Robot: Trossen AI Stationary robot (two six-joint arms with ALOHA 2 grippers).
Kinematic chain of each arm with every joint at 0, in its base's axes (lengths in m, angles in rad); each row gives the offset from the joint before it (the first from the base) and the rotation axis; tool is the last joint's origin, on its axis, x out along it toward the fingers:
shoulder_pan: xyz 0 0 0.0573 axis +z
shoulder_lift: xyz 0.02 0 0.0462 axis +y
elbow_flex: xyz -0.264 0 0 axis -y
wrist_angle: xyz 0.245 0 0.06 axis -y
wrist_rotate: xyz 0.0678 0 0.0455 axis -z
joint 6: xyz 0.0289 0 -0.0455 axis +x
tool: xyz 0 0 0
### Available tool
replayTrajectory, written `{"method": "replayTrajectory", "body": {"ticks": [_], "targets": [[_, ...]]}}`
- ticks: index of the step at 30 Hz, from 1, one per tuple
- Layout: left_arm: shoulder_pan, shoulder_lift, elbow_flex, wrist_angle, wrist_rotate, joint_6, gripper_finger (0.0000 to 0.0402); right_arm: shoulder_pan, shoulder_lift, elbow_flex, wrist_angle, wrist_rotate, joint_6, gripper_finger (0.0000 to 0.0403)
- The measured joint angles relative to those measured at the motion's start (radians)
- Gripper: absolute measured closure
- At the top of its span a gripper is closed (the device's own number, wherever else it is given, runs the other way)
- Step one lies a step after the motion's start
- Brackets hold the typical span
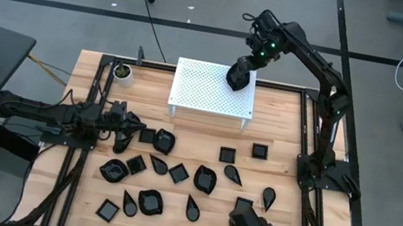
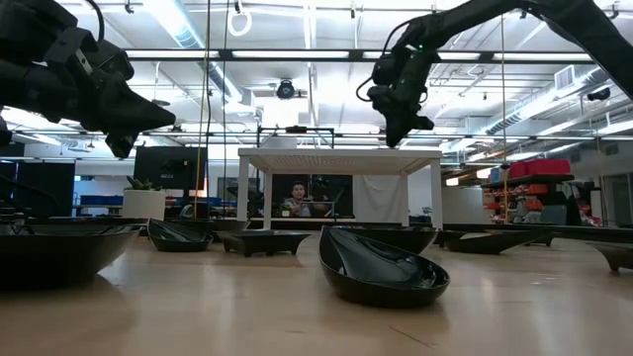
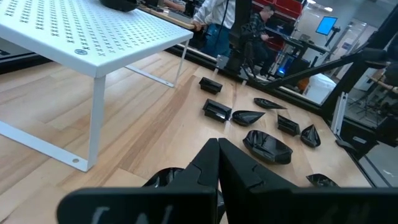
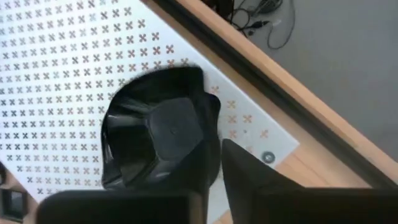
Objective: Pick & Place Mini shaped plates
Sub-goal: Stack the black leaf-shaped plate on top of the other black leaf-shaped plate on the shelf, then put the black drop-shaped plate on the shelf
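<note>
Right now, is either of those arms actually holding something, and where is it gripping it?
The right gripper holds a black mini plate by its rim, one finger inside the edge and one outside, above the white perforated stand. The left gripper is shut and holds nothing.

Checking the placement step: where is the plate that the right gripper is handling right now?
In the high view the black plate sits at the right gripper, over the far right corner of the white perforated stand, well apart from the plates scattered on the table.
</note>
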Motion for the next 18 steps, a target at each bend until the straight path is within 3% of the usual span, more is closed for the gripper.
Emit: {"method": "replayTrajectory", "body": {"ticks": [6, 10, 13, 18], "targets": [[0.000, 0.000, 0.000, 0.000, 0.000, -0.019, 0.0394, -0.008, -0.046, 0.000, -0.003, 0.016, 0.000, 0.0303], [0.000, 0.000, 0.000, 0.000, 0.000, -0.019, 0.0394, 0.020, -0.145, 0.001, -0.037, 0.023, 0.000, 0.0289], [0.000, 0.000, 0.000, 0.000, 0.000, -0.017, 0.0394, 0.112, -0.222, 0.001, -0.070, 0.047, 0.007, 0.0291], [0.000, 0.000, 0.000, 0.000, -0.004, -0.016, 0.0394, 0.390, -0.353, -0.068, -0.104, 0.237, 0.103, 0.0310]]}}
